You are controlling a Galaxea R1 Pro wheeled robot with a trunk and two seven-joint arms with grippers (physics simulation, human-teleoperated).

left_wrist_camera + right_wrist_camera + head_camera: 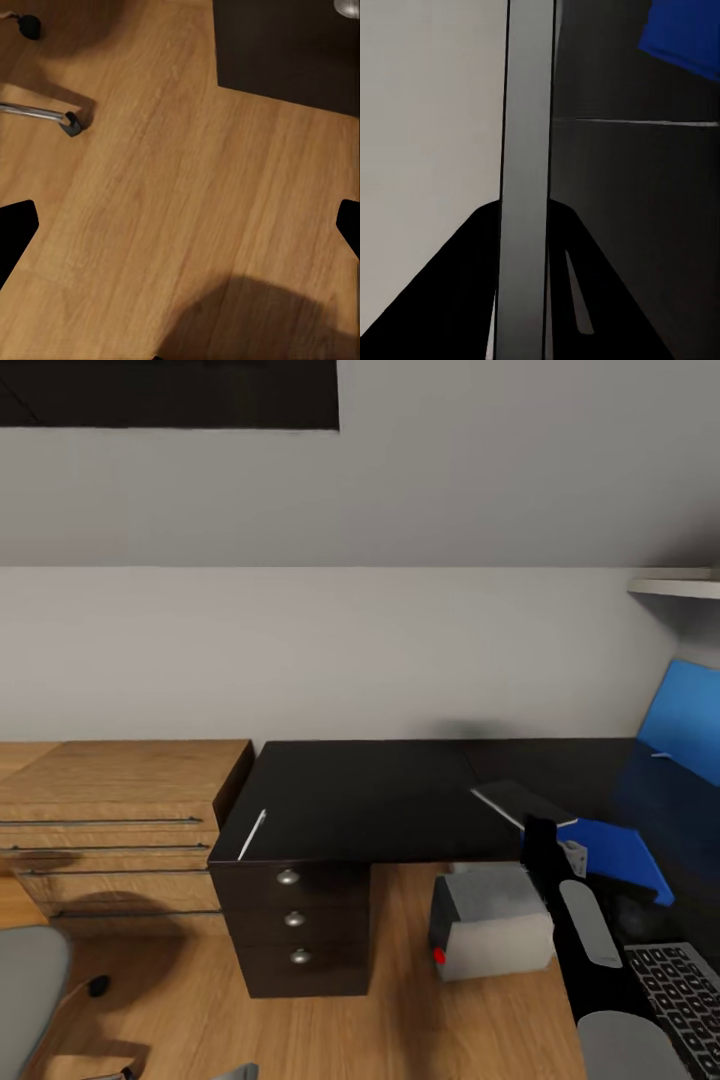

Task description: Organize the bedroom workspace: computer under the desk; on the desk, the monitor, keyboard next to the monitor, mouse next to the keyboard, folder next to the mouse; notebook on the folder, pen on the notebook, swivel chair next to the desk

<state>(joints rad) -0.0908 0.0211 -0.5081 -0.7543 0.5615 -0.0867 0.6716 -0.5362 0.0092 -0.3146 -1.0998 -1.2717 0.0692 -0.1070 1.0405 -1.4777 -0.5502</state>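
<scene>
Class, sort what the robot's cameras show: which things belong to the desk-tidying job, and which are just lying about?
Part of the job:
desk
pen
notebook
folder
computer
keyboard
swivel chair

Just lying about:
light-wood drawer chest
large blue panel
wall shelf

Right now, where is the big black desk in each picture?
Head view: the desk runs across the middle, with its drawer unit under the left end.
Left wrist view: the drawer unit's dark side is in a corner, above the wood floor.
Right wrist view: probably the dark surface beside the pale strip.
Shared landmark: a round silver knob, seen in the head and left wrist views.
</scene>
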